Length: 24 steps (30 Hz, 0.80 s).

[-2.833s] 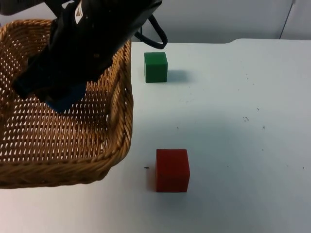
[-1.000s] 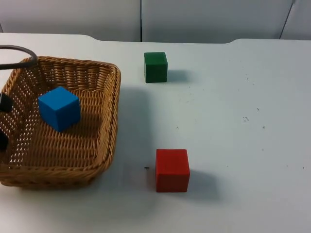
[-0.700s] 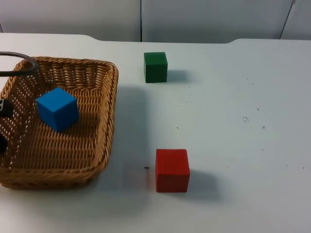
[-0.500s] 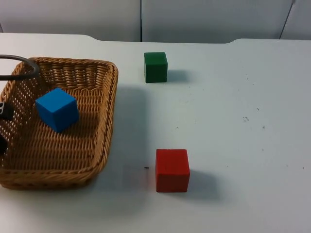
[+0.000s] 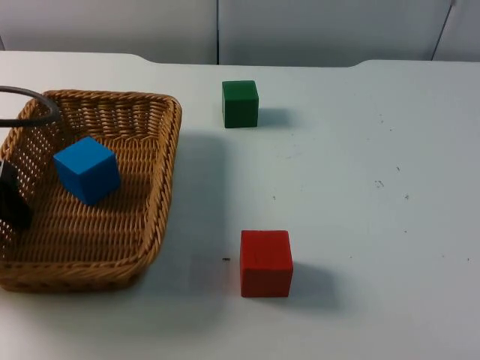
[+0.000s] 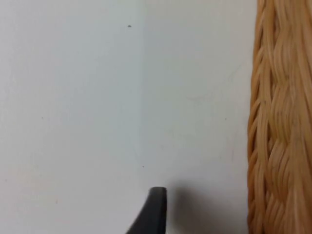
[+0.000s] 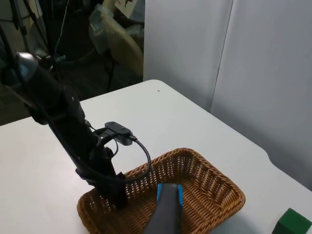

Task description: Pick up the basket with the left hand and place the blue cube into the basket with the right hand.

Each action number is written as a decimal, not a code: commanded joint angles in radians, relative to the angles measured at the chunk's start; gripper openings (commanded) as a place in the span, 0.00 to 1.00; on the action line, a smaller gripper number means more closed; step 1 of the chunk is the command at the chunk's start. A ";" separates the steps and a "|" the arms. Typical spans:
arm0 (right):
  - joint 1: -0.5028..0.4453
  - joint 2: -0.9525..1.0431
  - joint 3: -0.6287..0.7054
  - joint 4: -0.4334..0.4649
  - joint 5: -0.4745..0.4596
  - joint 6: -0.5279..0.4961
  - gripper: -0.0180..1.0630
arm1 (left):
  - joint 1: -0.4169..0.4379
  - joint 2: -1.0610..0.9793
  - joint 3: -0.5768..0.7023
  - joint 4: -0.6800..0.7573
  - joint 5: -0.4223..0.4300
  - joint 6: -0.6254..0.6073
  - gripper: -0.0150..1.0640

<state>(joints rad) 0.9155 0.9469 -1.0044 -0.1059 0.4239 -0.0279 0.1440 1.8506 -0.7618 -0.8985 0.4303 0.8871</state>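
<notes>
Now we find the basket (image 5: 161,187) a little further toward the left edge of the top view than a second ago, its right rim having crept leftward across the last frames; the blue cube (image 5: 87,169) has gone with it and lies tilted on the woven floor, nearer the far-left part; 2.8 seconds ago the right arm covered the basket from above, and it has since left the top view. Our left gripper (image 5: 13,204) sits at the basket's left wall as a dark shape that reaches further into the top view than half a second ago; we cannot tell from that view how far its fingers stand apart; in the left wrist view one black fingertip (image 6: 152,214) hangs over bare table (image 6: 73,97) just beside the braided rim (image 6: 280,126), not touching it. Our right gripper looks down from high above; its fingertip (image 7: 165,214) stands before the blue cube; its opening we cannot judge, and it carries nothing that we can see. Unmoved on the table stand the green cube (image 5: 240,103), beyond the basket's far right corner, and the red cube (image 5: 265,262), well apart to the basket's near right.
</notes>
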 commanded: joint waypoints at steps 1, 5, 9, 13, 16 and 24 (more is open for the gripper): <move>0.003 -0.004 0.004 -0.002 -0.002 0.000 0.70 | 0.002 -0.011 -0.008 0.005 -0.005 0.001 0.82; 0.003 -0.004 0.004 -0.002 -0.002 0.000 0.70 | 0.002 -0.035 -0.008 0.005 -0.005 0.001 0.82; 0.003 -0.004 0.004 -0.002 0.002 0.000 0.70 | 0.002 -0.087 -0.008 0.005 -0.005 -0.005 0.82; 0.003 -0.004 0.004 -0.002 0.004 0.000 0.70 | 0.002 -0.232 -0.008 -0.008 0.015 -0.016 0.82; 0.003 -0.004 0.004 -0.004 0.004 -0.001 0.70 | 0.002 -0.304 -0.008 -0.022 0.044 -0.039 0.82; 0.003 -0.004 0.004 -0.024 0.004 -0.001 0.70 | 0.002 -0.590 -0.008 -0.038 0.130 -0.059 0.82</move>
<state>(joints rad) 0.9155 0.9469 -1.0044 -0.1198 0.4323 -0.0279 0.1440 1.3139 -0.7666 -0.9250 0.5365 0.8355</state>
